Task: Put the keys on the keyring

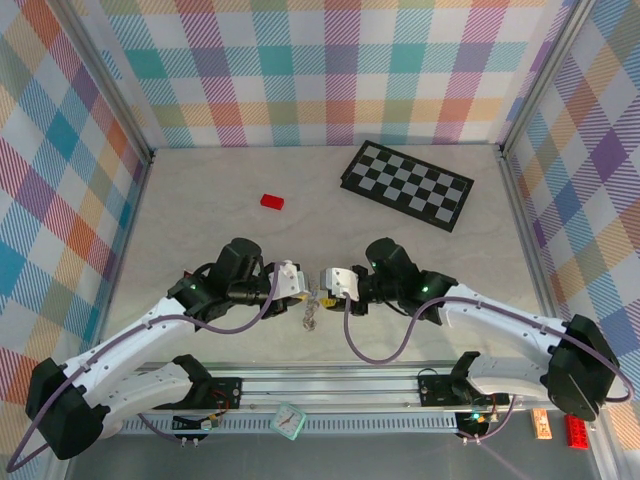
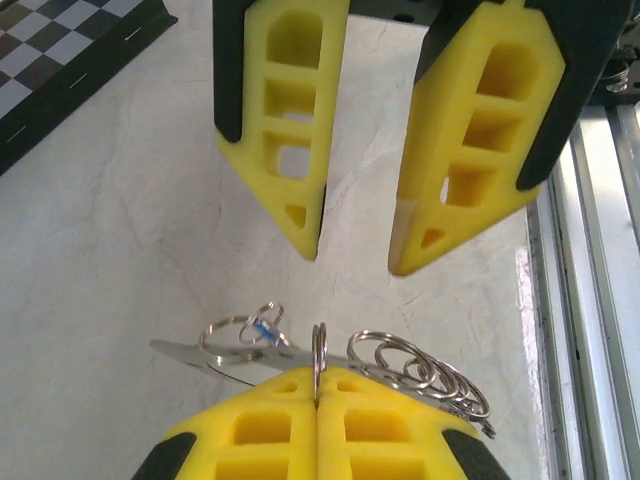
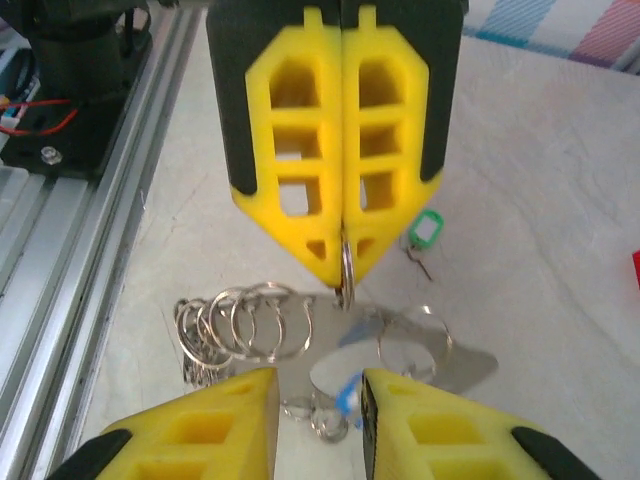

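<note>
Our left gripper (image 2: 318, 380) is clamped on the keyring (image 2: 319, 342), held up between the arms. Our right gripper (image 3: 318, 385) stands part open, empty. The green key (image 3: 425, 228) lies apart, unthreaded. Whether the blue key (image 3: 347, 392) is threaded we cannot tell.

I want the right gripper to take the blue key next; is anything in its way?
Nothing visible does. In the right wrist view the blue key lies just ahead of the open right gripper, among small rings. The left gripper, shut on a ring, is beyond it.
</note>
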You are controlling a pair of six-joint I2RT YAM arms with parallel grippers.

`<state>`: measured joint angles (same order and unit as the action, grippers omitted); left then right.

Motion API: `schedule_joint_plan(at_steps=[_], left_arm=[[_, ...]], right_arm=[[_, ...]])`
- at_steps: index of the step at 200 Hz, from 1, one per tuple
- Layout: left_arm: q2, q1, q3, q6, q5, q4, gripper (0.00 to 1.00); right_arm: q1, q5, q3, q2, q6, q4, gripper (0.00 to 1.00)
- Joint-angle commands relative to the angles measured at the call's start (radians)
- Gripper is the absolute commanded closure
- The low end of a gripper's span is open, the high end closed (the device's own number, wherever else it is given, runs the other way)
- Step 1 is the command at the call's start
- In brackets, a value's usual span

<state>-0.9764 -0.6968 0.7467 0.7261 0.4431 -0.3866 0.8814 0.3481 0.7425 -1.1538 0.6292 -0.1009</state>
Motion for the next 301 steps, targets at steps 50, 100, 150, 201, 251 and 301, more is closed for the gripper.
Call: schedule_joint_plan(at_steps=[50,100,150,201,251,301], left_arm=[[-0.069,-0.013,0.161,0.087,-0.061,-0.205,1.00],[-0.073,-0.021,0.172,0.087,-0.031,-0.207,1.00],[-0.077,-0.022,0.176,0.086,-0.020,-0.202,1.00],[-0.086,-0.022,0.183,0.090,-0.015,-0.204,1.00],[-0.078,-0.022,0.166,0.060,0.002,-0.170,1.00],[-0.067,-0.021,0.155,0.028,0.028,-0.140,1.00]], right_arm=[[0.007,0.074,0.061,-0.015,-0.035,0.016,0.71],[0.007,0.099,0.042,-0.074,-0.100,0.150,0.71],[0.009,0.133,0.040,-0.131,-0.140,0.236,0.72],[0.009,0.138,0.045,-0.149,-0.138,0.248,0.81],[0.008,0.179,0.009,-0.136,-0.167,0.308,0.77],[0.007,0.179,-0.025,-0.139,-0.186,0.371,0.91]])
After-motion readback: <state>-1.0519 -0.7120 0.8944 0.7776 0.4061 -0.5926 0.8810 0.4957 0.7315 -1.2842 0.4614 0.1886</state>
